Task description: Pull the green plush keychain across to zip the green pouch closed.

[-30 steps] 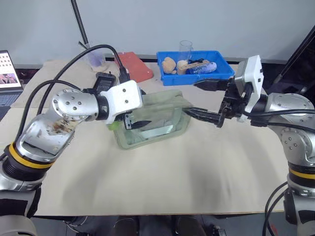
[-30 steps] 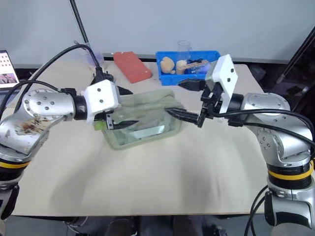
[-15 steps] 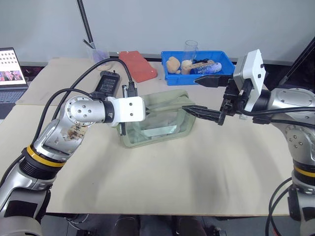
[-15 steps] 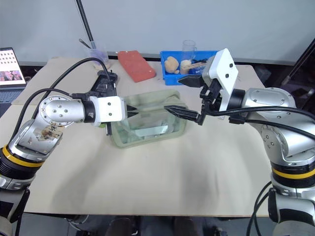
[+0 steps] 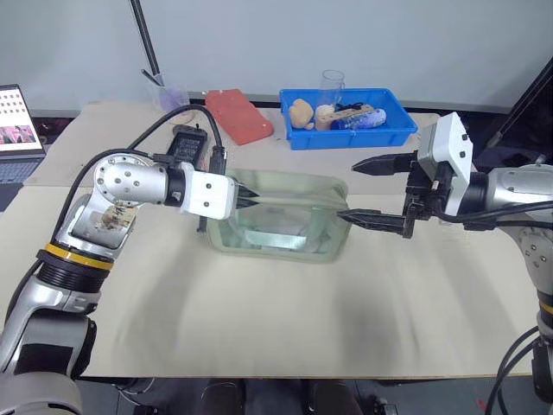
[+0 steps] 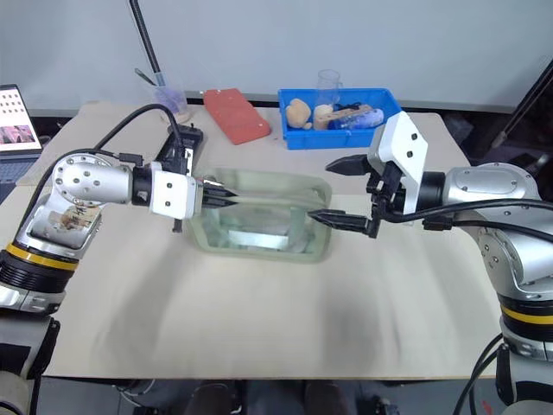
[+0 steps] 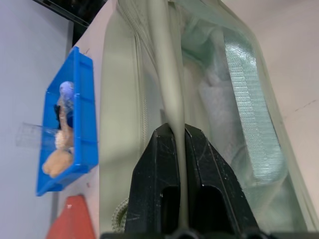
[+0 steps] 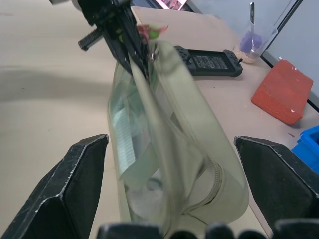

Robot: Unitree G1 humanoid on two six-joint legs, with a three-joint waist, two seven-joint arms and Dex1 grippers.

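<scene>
Since a second ago the left gripper (image 7: 172,137) has snapped shut on the green pouch's top edge mid-table; the right gripper (image 5: 367,190) gapes empty at its far end. Soft and light, the pouch will slump, so pinch the green plush keychain (image 8: 149,33) by its cord.

A beige table (image 5: 285,320) stands against a plain pale grey wall (image 5: 346,35), evenly lit

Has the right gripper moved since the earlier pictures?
Yes. The right gripper has drawn back a little, but its open fingers still straddle the green pouch's right end.
</scene>
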